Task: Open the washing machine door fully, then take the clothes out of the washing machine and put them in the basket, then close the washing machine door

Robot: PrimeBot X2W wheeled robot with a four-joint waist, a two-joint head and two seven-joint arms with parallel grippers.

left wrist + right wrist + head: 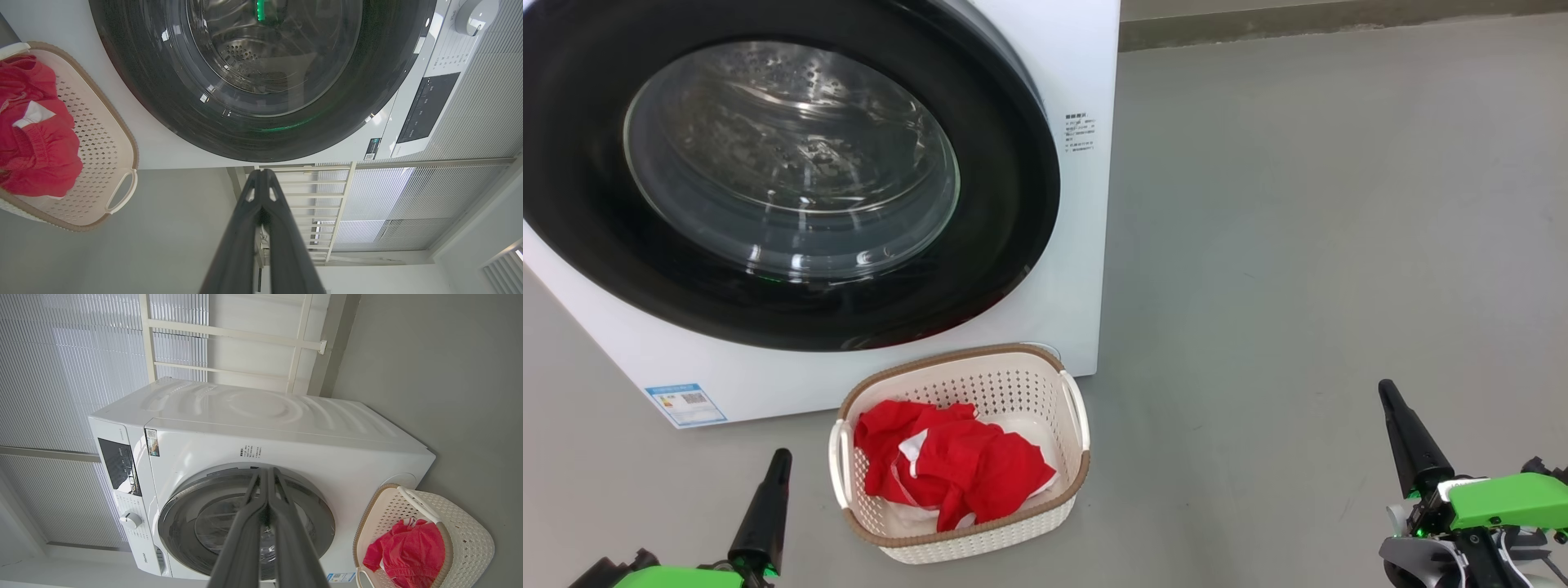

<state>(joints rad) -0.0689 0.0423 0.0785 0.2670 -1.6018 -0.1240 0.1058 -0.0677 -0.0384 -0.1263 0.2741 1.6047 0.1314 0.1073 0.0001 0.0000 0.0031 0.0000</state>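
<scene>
Glossy black-rimmed round glass door (792, 163) at twelve o'clock from nearer left end effector (778, 461), pinched shut, empty, like right end effector (1390, 396).

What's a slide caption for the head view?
Red clothes in the basket before the closed washing machine door; left gripper and right gripper shut.

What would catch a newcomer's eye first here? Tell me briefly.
The bright red clothes stand out first, heaped in the cream basket on the grey floor just in front of the washing machine. Above them is the big black-rimmed washing machine door, shut, with no red visible through its glass. The left claw and right claw sit shut at the bottom corners, holding nothing.
</scene>
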